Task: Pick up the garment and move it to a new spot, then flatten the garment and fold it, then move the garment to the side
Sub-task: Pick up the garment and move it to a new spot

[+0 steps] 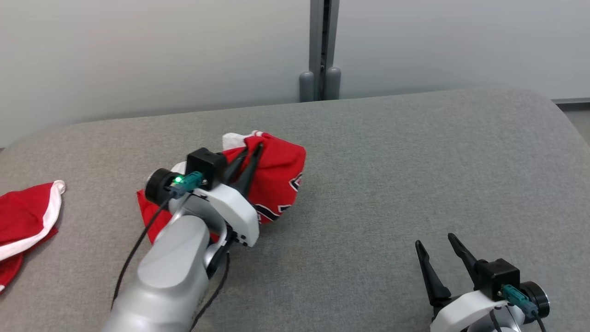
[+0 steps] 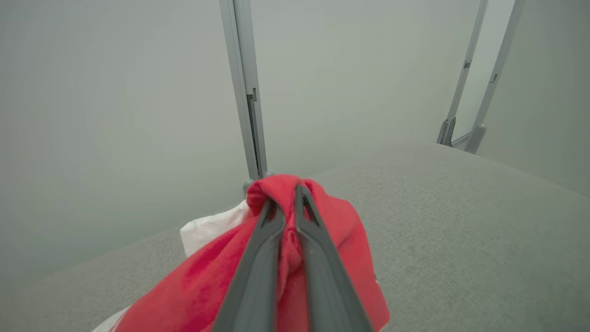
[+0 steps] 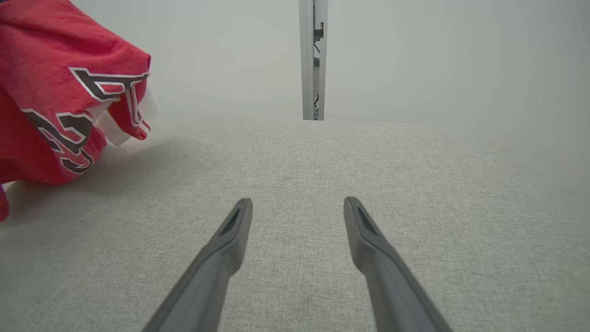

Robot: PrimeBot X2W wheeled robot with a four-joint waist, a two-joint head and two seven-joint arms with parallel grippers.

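Grey cushion, red garment pinched in left gripper

Grey padded surface, bunched garment, red cloth

The red garment (white trim, black-edged lettering) hangs bunched from its pinched top, left of centre.

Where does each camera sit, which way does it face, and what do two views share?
Head view: on the head, looking down at the grey cushion; left gripper shut on the red garment, right gripper open.
Left wrist view: along its fingers clamping the garment, toward the post.
Right wrist view: along its spread fingers over the cushion.
Shared: all see the garment.
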